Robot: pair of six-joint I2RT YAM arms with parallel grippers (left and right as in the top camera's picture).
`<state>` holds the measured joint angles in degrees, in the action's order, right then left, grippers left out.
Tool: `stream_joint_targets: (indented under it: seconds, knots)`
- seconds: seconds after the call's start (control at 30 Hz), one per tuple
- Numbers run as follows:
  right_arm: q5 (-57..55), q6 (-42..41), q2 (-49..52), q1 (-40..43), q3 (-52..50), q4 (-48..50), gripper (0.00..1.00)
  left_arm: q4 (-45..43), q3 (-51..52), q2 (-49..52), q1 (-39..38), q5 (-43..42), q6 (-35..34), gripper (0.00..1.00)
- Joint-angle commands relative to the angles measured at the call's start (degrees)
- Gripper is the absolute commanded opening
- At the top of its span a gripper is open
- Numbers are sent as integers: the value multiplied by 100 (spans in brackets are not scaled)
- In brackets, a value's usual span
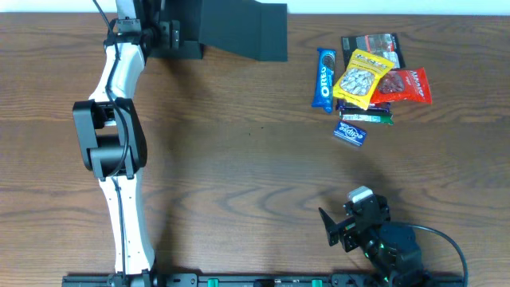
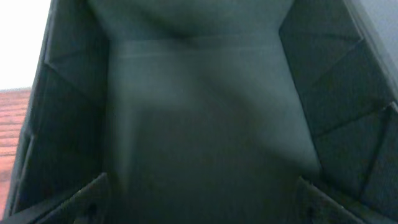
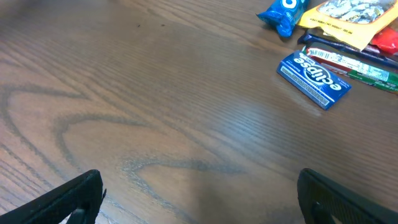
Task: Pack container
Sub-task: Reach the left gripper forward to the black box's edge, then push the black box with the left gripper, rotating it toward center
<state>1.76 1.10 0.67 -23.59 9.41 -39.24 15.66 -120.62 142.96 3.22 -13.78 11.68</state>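
Judging from the layout, packing has barely begun: the container (image 1: 239, 32) sits at the tabletop's (image 1: 239, 175) far edge, the left gripper (image 2: 205, 208) spread wide and facing its bare inside, with the snack packets (image 1: 370, 80) well apart to its right. Next the container needs shifting. The right gripper (image 3: 205, 199), jaws apart and empty, hovers nearest the blue gum pack (image 3: 314, 78), and nothing lies between them.

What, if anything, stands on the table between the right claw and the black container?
Nothing visible. Between the right claw at the front and the container at the back, the overhead view shows only bare table. The snack packets lie right of that line, the left arm left of it.
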Motion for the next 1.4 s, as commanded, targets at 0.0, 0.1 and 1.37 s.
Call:
stream_joint_targets:
  seconds: [0.0, 0.1, 1.37]
  knots:
    - [-26, 66, -35, -7, -42, 0, 99, 402, -116, 63, -96, -20, 455, 95]
    - [-26, 66, -35, -7, -42, 0, 99, 776, -116, 61, -129, 92, 466, 95]
    - [-26, 66, -37, -7, -42, 0, 99, 5869, -1971, -391, -931, 214, 334, 95]
